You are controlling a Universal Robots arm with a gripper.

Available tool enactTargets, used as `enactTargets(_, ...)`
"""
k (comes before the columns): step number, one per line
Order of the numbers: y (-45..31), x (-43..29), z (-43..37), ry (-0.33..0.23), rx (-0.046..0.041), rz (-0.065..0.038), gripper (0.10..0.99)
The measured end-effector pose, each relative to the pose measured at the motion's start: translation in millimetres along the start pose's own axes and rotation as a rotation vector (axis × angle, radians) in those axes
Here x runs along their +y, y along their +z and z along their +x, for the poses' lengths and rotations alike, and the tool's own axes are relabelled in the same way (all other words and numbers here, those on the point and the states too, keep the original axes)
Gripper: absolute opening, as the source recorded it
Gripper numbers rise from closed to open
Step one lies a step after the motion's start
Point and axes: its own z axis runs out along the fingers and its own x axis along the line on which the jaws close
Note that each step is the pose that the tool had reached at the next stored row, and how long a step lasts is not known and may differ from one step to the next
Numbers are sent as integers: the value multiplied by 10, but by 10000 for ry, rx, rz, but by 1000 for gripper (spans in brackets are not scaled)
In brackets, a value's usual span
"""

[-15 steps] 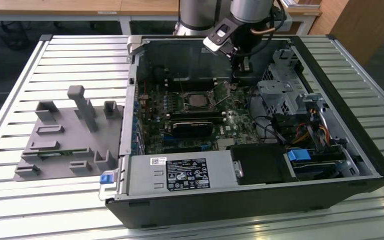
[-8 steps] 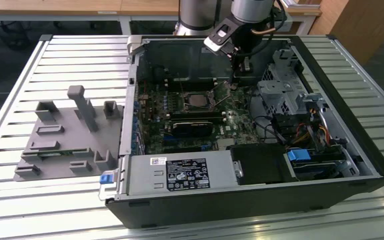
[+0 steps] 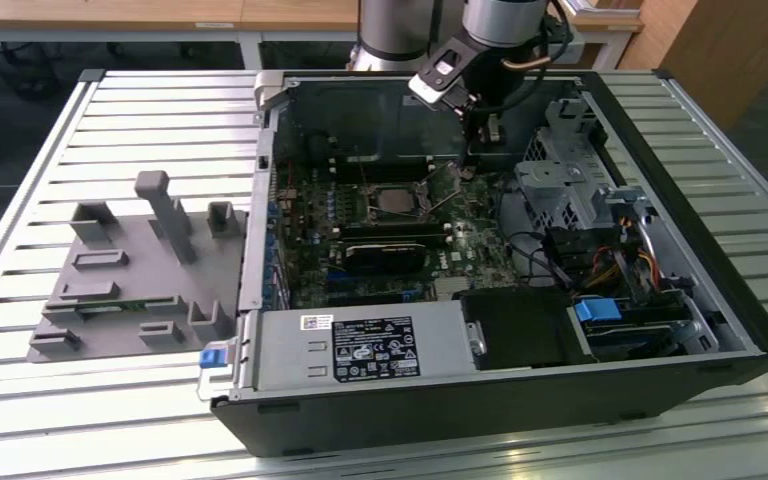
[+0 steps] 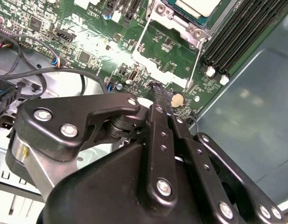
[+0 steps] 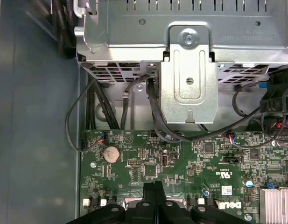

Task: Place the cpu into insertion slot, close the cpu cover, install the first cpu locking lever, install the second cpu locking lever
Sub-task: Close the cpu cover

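An open computer case (image 3: pixel 704 300) lies on a slatted table. The insertion slot (image 3: pixel 391 200) sits on the green board, and its silver rim (image 4: pixel 181 25) shows in the second wrist view. The cpu (image 4: pixel 195 5) lies in it with its silver top up. The cpu cover (image 4: pixel 162 74) is swung open as a thin silver frame, with green board visible through its window. My gripper (image 3: pixel 471 160) reaches down on the exterior view's right of the socket. Its black fingers are shut together, and the tips (image 4: pixel 158 91) are at the cover's free edge. The gripper (image 5: pixel 153 185) hangs just above the board.
A grey fixture block (image 3: pixel 131 270) stands on the table at the exterior view's left. Inside the case are a black card (image 3: pixel 384 250), a silver drive cage (image 3: pixel 564 190) with black cables (image 5: pixel 153 116), a power supply (image 3: pixel 357 350), memory slots (image 4: pixel 237 32) and a coin cell (image 5: pixel 111 152).
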Motion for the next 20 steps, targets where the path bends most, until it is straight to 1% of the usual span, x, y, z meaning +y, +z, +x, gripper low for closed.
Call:
enactTargets(3,32,5,11,-2,-3,13,106)
enactTargets(12,101,61,13,0,-4,72,106)
enactTargets(20,182,82,12,1,-5,127,106)
